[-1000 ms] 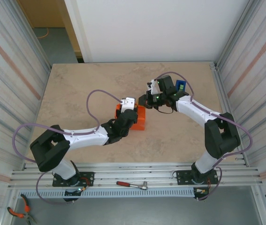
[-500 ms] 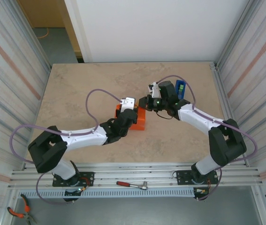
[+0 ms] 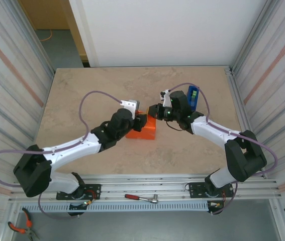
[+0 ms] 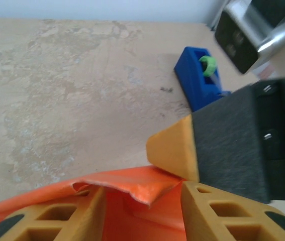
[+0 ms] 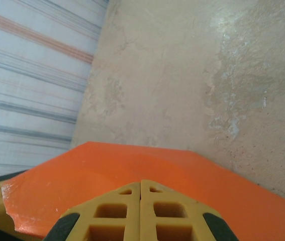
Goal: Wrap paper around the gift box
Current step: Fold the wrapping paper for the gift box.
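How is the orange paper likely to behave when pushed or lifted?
The paper is probably floppy but springy: its loose flap curls up with a ragged edge. It looks thin, so a push would likely crumple or rip it. Its smooth face may let a grip slip.

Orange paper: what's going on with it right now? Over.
Left gripper open, fingers astride the paper. Right gripper shut, tips on the paper's top. Paper folded into a block mid-table. Blue tape dispenser stands clear behind.

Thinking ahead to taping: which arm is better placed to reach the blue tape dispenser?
Right, likely: the tape dispenser stands close beside that arm, farther from the left gripper at the paper.
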`<action>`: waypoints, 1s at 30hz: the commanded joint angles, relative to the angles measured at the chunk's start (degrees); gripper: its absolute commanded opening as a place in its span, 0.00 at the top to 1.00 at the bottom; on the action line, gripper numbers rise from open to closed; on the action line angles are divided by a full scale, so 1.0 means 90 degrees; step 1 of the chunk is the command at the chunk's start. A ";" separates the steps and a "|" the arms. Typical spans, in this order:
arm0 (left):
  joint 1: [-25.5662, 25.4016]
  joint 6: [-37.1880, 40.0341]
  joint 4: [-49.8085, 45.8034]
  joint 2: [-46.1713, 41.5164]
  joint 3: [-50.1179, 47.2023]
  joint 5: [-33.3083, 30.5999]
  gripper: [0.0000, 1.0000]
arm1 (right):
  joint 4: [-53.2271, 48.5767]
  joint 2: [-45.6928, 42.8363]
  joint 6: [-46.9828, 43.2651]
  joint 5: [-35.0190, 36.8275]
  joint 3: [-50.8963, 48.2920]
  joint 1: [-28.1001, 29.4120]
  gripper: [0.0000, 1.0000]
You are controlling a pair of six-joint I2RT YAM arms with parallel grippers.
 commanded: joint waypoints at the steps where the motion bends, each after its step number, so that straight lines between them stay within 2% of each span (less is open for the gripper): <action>1: 0.0260 -0.0173 -0.0100 -0.0422 0.0418 0.0845 0.55 | -0.1636 0.0311 0.0192 0.0002 -0.0516 0.0198 1.00; 7: 0.1276 -0.0632 -0.0111 -0.0494 0.0575 0.1742 0.54 | -0.1629 0.0311 0.0181 -0.0035 -0.0526 0.0197 1.00; 15: 0.2618 -0.0212 -0.0784 0.0413 0.1308 0.2873 0.56 | -0.1637 0.0334 0.0161 -0.0054 -0.0526 0.0193 1.00; 19: 0.2903 0.0237 -0.1355 0.1145 0.2046 0.3563 0.58 | -0.1624 0.0350 0.0162 -0.0040 -0.0544 0.0197 1.00; 24: 0.2944 0.0698 -0.2224 0.2122 0.2845 0.4253 0.63 | -0.1612 0.0376 0.0155 -0.0049 -0.0555 0.0189 1.00; 30: 0.2963 0.0985 -0.3089 0.2776 0.3431 0.4992 0.69 | -0.1613 0.0382 0.0137 -0.0047 -0.0594 0.0151 1.00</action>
